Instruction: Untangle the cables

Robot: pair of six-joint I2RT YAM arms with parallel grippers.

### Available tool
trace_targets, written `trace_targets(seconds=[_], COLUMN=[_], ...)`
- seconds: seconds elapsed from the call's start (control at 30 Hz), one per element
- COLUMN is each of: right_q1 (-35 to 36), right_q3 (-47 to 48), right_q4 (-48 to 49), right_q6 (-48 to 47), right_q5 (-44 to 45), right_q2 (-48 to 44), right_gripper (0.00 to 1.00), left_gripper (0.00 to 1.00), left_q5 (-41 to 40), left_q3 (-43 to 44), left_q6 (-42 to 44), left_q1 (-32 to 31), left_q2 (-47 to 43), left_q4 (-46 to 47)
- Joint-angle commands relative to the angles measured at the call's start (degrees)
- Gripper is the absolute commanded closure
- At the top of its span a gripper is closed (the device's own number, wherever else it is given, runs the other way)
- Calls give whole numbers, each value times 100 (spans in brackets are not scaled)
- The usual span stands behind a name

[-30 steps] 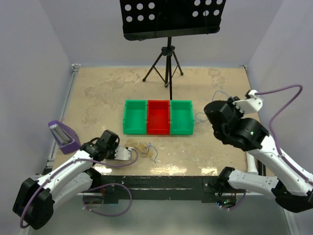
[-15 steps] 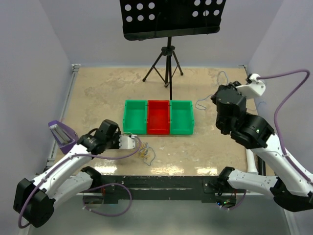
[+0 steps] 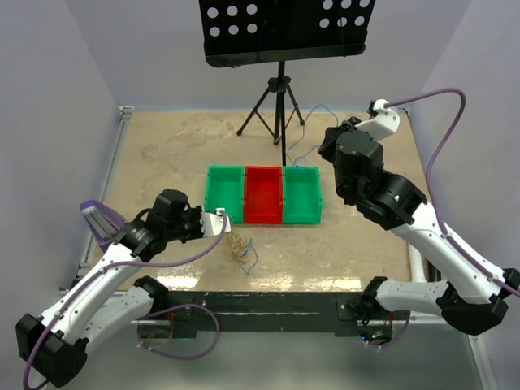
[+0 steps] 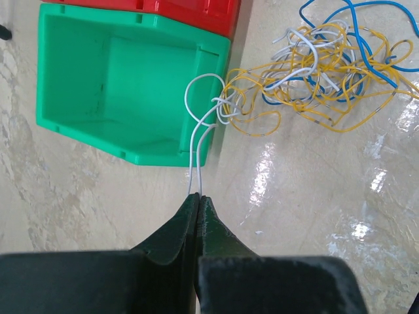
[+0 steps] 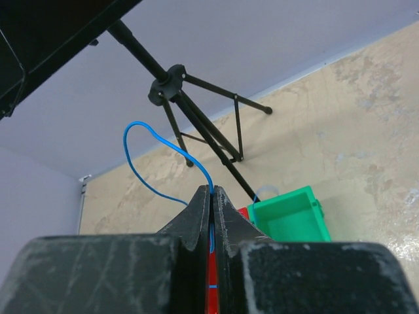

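Note:
The cables lie in a loose tangle [image 3: 240,248] on the table in front of the bins. The left wrist view shows yellow loops [image 4: 314,85] wound with blue strands [image 4: 366,39] and a white strand [image 4: 196,131]. My left gripper [image 4: 198,196] is shut on that white strand, which runs slackly from the tangle past the corner of the green bin [image 4: 118,85]; from above, the gripper [image 3: 224,219] hangs just left of the tangle. My right gripper [image 5: 211,190] is shut on a blue cable [image 5: 141,140] and is raised high behind the bins [image 3: 327,140]. The blue cable [image 3: 302,145] trails down from it.
Three bins stand in a row mid-table: green [image 3: 224,213], red [image 3: 263,215] and green [image 3: 301,215]. A black music stand on a tripod [image 3: 279,106] stands at the back, close to the right gripper. A purple holder [image 3: 104,223] sits at the left edge.
The right arm has swung up, left and toward the back, carrying the blue cable with it. The left gripper has lifted and shifted toward the left green bin, drawing the white strand out.

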Motion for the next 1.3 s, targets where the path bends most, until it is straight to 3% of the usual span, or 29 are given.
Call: trace_targets(seconds=[0.0,0.67,1.27], right_q1=[-6,-94,-595], right_q3=[-198,-479,-1648], right_q4=[374,700,1192], right_q6=[-70,-114,88], right_q5=[-166,-333,-702], right_q2=[100,346,416], right_gripper=[100,100,100], left_gripper=[100,100,100], left_q5=[179,152,-41], left_q3=[-46,-46,-90], left_q6=[-150,-150,-44], left_q1=[18,18,27], left_q2=[-110,-155,-155], left_q4=[38,91,29])
